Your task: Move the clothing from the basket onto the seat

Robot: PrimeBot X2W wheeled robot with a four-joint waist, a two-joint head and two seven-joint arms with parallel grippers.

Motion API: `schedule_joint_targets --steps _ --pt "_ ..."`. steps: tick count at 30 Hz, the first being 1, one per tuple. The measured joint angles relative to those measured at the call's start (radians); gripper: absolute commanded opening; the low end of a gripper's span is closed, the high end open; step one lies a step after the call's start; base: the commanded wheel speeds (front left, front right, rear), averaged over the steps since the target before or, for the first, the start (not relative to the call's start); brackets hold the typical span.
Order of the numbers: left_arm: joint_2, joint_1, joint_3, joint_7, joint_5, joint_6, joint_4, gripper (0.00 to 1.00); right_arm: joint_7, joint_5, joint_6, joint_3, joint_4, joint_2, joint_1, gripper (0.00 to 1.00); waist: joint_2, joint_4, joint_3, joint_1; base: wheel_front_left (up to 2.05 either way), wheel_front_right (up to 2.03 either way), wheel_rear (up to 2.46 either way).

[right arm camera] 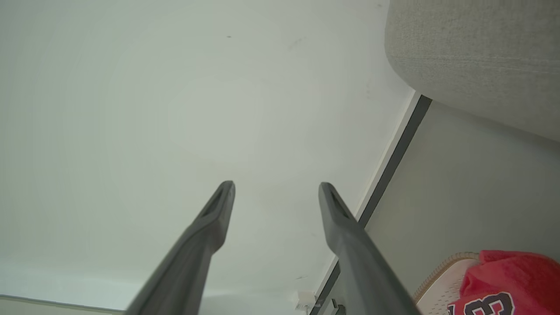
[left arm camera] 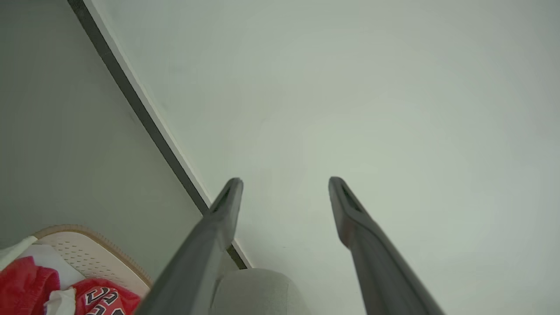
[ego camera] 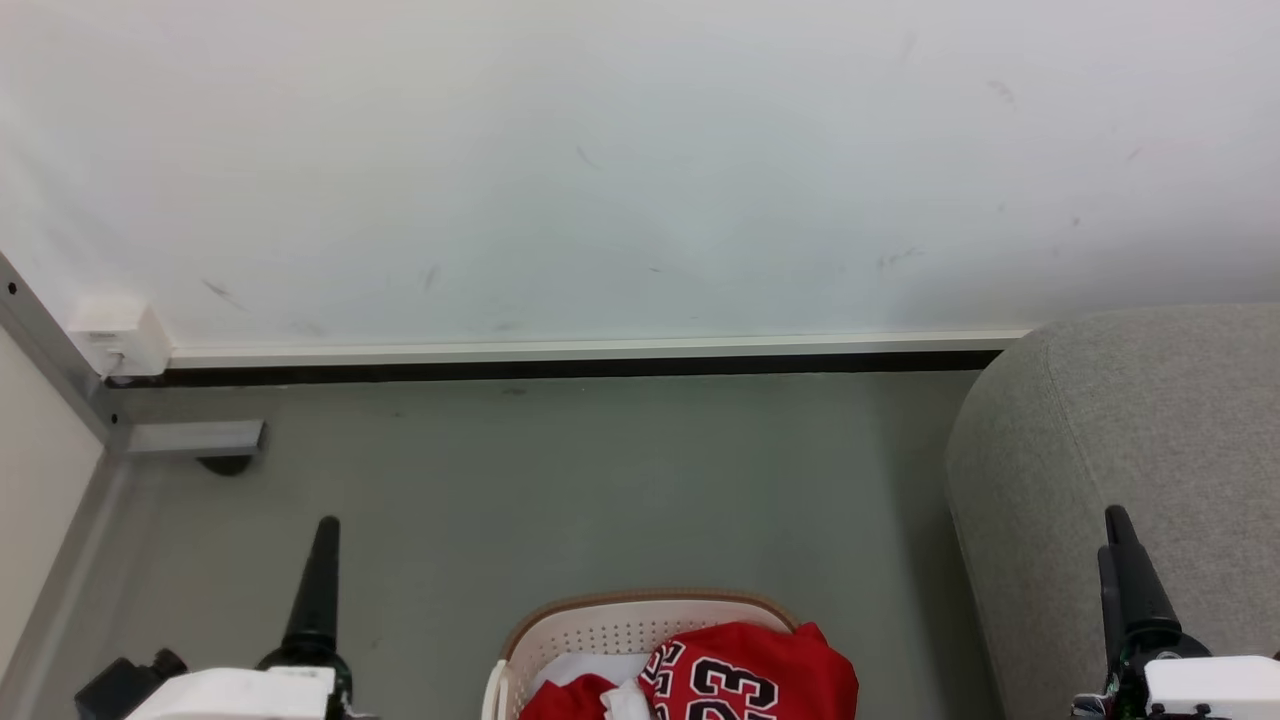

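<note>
The cream basket [ego camera: 610,628] with a brown rim sits on the floor at the bottom centre of the head view. Red clothing [ego camera: 760,675] lies in it, a jersey with a black "23" uppermost and more red fabric [ego camera: 565,698] to its left. The grey seat [ego camera: 1150,420] rises at the right. My left gripper [ego camera: 325,528] points up at the lower left, apart from the basket. In its own wrist view the left gripper [left arm camera: 285,181] is open and empty. My right gripper [ego camera: 1115,530] stands before the seat, and the right gripper [right arm camera: 275,186] is open and empty too.
A white wall with a pale baseboard [ego camera: 600,350] runs across ahead. A white box [ego camera: 120,335] and a grey metal bracket [ego camera: 195,438] sit in the left corner beside a slanted frame. Grey floor [ego camera: 600,480] lies between wall and basket. Pale cloth [ego camera: 590,665] also lies in the basket.
</note>
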Motion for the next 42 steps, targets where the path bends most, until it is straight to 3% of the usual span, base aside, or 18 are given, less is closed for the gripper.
schedule_joint_targets --steps 16,25,42 --pt "0.013 0.001 -0.077 -0.067 0.376 0.067 -0.044 1.0 -0.067 -0.391 0.0 0.062 -0.01 -0.03 -0.01 1.0 0.0 -0.005 -0.005 0.0 0.0 0.0 0.0" --pt "0.039 0.003 -0.128 -0.102 0.512 0.125 -0.043 1.0 -0.101 -0.608 0.0 0.103 0.001 -0.042 -0.01 1.0 0.0 -0.005 -0.009 0.0 0.0 0.0 0.0" --pt "0.067 0.003 -0.185 -0.157 0.688 0.192 -0.03 1.0 -0.155 -0.807 0.002 0.145 0.022 -0.042 -0.014 1.0 0.0 -0.006 -0.012 0.0 0.0 0.0 0.0"
